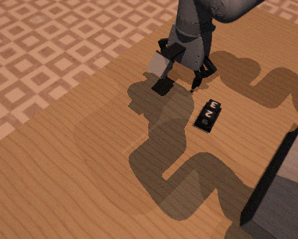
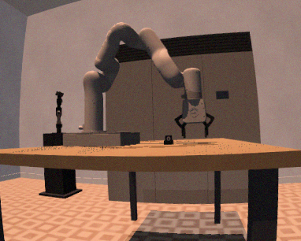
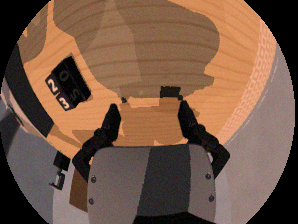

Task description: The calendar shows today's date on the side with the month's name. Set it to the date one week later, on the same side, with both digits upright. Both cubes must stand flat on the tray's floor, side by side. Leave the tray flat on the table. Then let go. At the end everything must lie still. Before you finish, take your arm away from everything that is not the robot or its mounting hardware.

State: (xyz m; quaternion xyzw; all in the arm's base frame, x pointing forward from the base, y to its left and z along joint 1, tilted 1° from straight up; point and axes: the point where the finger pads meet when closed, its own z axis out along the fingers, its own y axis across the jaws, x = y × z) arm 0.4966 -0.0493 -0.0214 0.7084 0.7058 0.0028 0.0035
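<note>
Calendar of small black cubes [image 1: 207, 115] [image 2: 169, 139] [image 3: 68, 82], with pale digits: standing on the brown wooden table [image 1: 68, 176] [image 2: 147, 161] [image 3: 240, 55], between the large grey box-shaped base [image 1: 282, 199] [image 2: 92, 139] and the place below the gripper. In the wrist view, bright 2 and 3 next to each other on one side, and dimmer marks on the neighbouring side, one like a 0. From above, also a dim digit, like a 6. Too small to tell exactly how the cubes sit in their tray. Above the table, off to one side of the calendar, the grey gripper with black fingers [image 1: 179, 83] [image 2: 195, 136]: spread fully open, pointing downward, holding nothing, touching neither cubes nor tray.
</note>
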